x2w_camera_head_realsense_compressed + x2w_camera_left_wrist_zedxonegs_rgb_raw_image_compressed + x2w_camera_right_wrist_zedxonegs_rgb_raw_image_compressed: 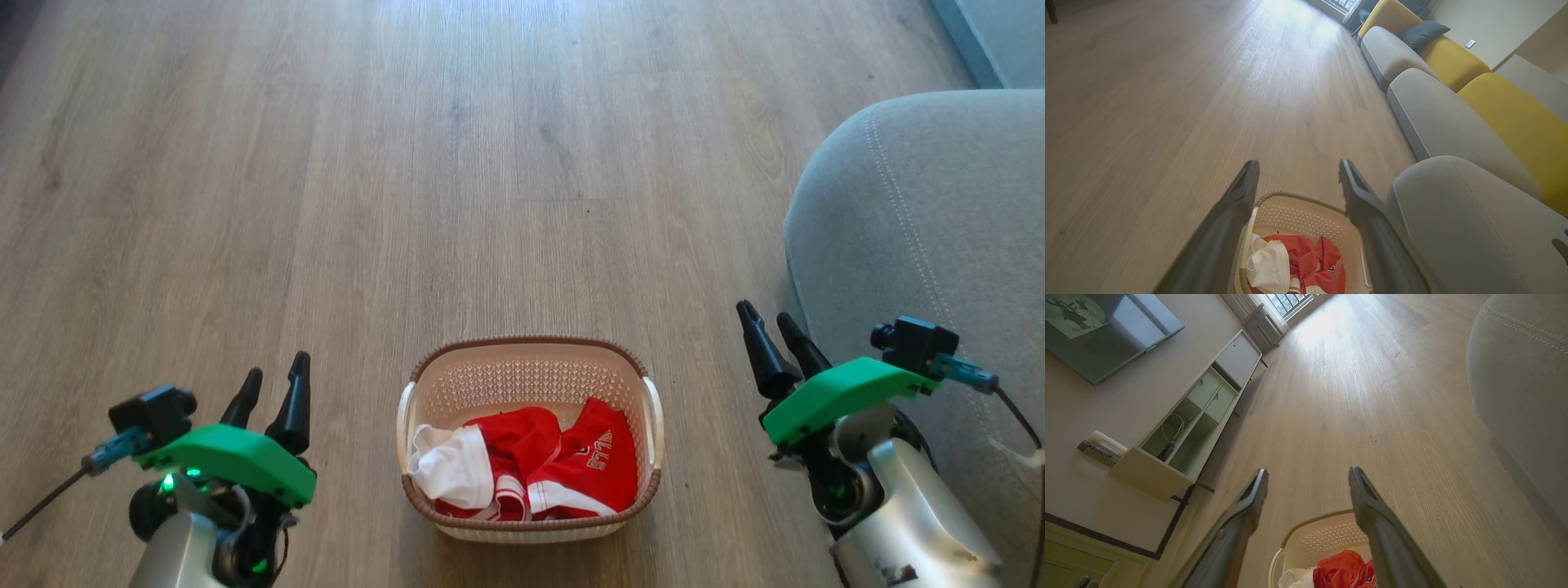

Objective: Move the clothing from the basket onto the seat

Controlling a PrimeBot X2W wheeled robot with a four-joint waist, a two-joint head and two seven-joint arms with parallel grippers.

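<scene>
Left tool (277, 367): lower left of the head view, fingers spread wide, empty.
Right tool (765, 312): lower right, fingers equally wide, empty, just beside the seat.
Clothing (539, 465): red-and-white heap in the basket (522, 376), bottom centre, between both tools, its long axis running left to right.
Seat (922, 212): grey, right edge. The right arm is nearer, so it probably suits the carry better.
Floor (326, 163): wood, upper frame.

Head camera steeply down, wrist cameras low and forward — basket (522, 377) shared.
</scene>
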